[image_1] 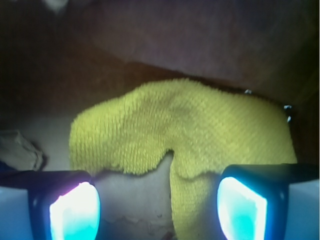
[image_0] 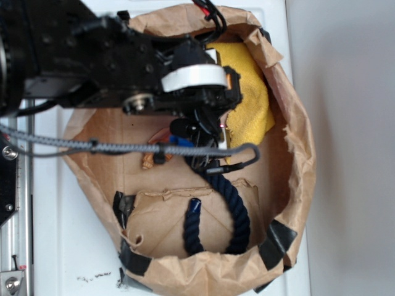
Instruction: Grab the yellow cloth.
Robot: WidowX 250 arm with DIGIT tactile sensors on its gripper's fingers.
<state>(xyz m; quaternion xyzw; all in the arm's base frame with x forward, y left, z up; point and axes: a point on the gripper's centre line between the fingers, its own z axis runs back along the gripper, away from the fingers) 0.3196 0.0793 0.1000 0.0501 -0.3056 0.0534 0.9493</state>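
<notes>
The yellow cloth [image_0: 250,92] lies crumpled on the floor of a brown paper bag, at its upper right. In the wrist view the yellow cloth [image_1: 190,130] fills the middle, with a ragged strip of it hanging down between my fingers. My gripper [image_0: 207,145] hovers at the cloth's left edge, in plain view at the end of the black arm. In the wrist view my gripper [image_1: 157,212] is open, its two glowing pads wide apart, with the cloth strip nearer the right pad [image_1: 240,210]. Nothing is clamped.
The brown paper bag [image_0: 299,160] has tall crumpled walls with black tape at the corners. A dark navy rope [image_0: 231,213] loops along the bag's lower middle. A small brown shell [image_0: 148,161] lies left of the gripper. A grey cable [image_0: 123,148] crosses the bag.
</notes>
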